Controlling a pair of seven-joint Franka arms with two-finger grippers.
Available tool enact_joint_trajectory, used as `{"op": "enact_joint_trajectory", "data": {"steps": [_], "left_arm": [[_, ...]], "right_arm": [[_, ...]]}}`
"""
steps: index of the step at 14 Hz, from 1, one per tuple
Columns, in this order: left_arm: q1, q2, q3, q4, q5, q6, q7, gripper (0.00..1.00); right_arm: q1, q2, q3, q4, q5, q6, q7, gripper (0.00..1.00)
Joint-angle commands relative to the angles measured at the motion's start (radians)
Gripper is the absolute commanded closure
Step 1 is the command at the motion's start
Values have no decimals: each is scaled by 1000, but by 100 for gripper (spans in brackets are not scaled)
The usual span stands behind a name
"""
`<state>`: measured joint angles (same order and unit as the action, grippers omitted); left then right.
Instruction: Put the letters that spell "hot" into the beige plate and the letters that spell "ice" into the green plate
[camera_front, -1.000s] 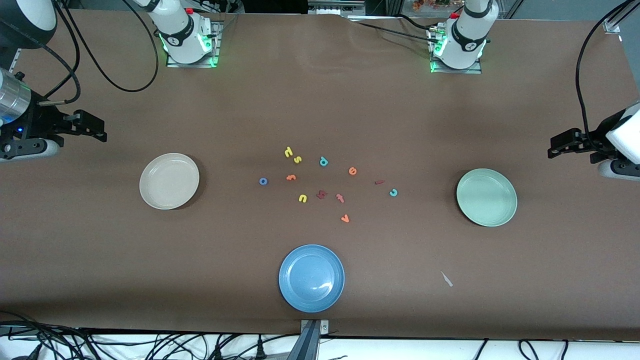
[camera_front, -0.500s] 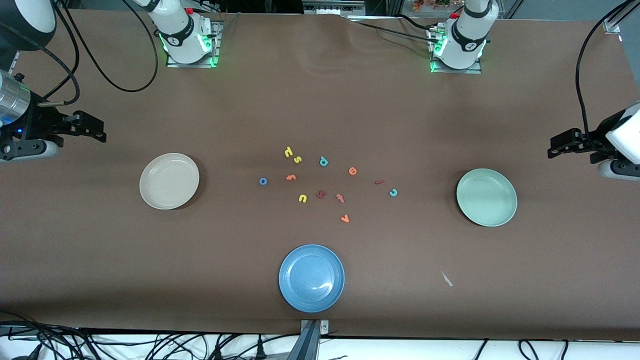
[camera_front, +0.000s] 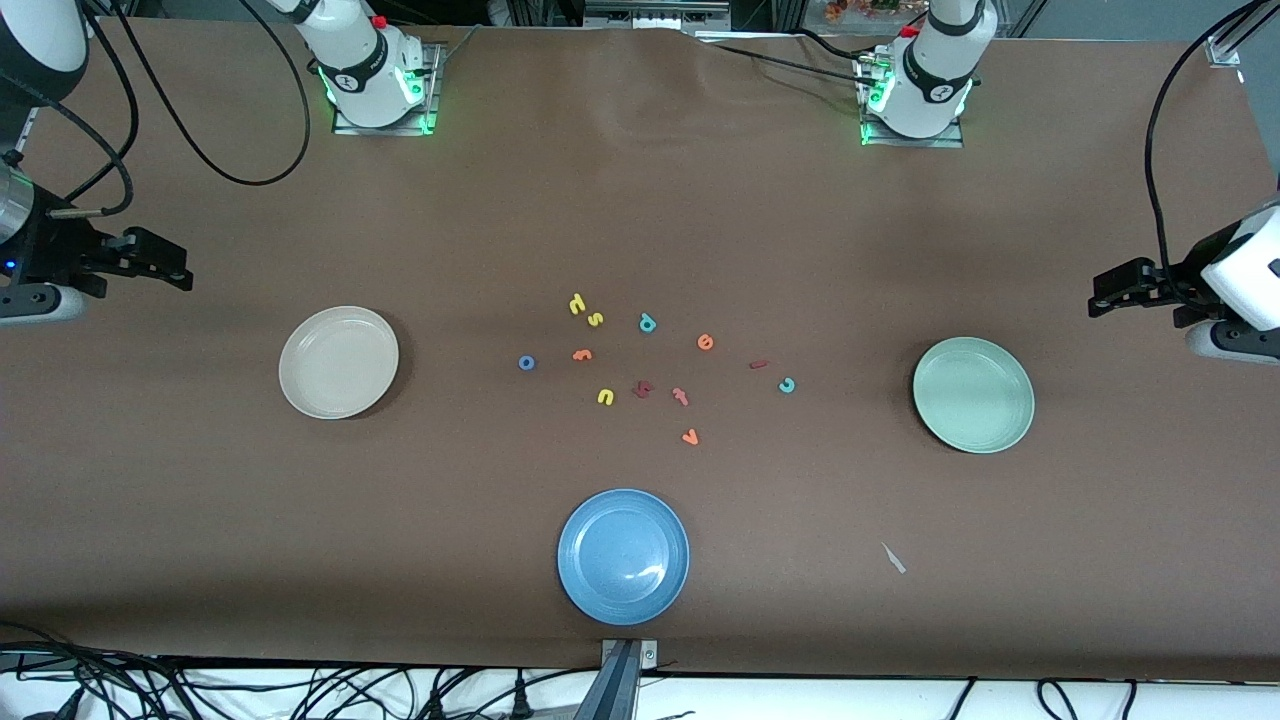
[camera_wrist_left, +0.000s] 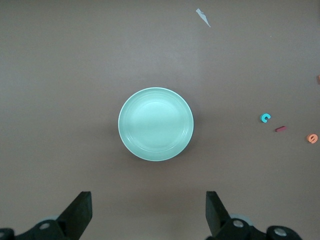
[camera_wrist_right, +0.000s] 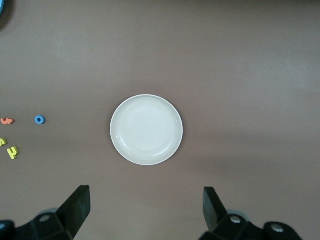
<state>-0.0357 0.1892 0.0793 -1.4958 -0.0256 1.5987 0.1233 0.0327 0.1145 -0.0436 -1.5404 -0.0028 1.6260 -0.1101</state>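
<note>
Three round shallow plates sit on the brown bench (camera_front: 640, 200): the beige plate (camera_front: 338, 361) toward the right arm's end, the pale mint-green plate (camera_front: 973, 394) toward the left arm's, a blue plate (camera_front: 623, 556) nearest the camera. Both tools, right (camera_front: 165, 262) and left (camera_front: 1112, 292), hang open and empty over bare bench. Between the plates lie small foam letters: yellow h (camera_front: 576, 303), blue ring o (camera_front: 526, 363), orange t (camera_front: 582, 354), orange e (camera_front: 705, 342), dark red i (camera_front: 759, 364), teal c (camera_front: 787, 385).

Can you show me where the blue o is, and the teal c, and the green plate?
blue o (camera_front: 526, 363), front view, on its ring.
teal c (camera_front: 787, 385), front view, on its curved body.
green plate (camera_front: 973, 395), front view, on its bare middle.
</note>
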Motion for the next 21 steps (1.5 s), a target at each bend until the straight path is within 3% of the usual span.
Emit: {"op": "enact_joint_trajectory", "data": {"steps": [1,5,8,11,13,18,21], "left_arm": [[-26,29,-18,5,-58,1,-156,0],[-44,123,-122,5,-57,62,-469,0],[-107,212,-125,5,-68,122,-655,1],[-164,326,-127,2,-70,213,-812,1],[-191,387,-127,2,-79,259,-881,4],[-265,427,-127,-104,-93,476,-959,4],[-312,472,-127,-116,-93,509,-947,6]], "right_arm": [[-8,-10,-6,5,10,-17,-3,0],[-5,8,-2,5,14,-17,10,0],[1,8,4,-1,3,-83,-57,0],[82,10,5,9,4,-103,-74,0],[107,14,2,10,10,-92,-85,0],[131,71,7,22,99,-31,30,0],[150,115,105,0,98,54,191,0]]}}
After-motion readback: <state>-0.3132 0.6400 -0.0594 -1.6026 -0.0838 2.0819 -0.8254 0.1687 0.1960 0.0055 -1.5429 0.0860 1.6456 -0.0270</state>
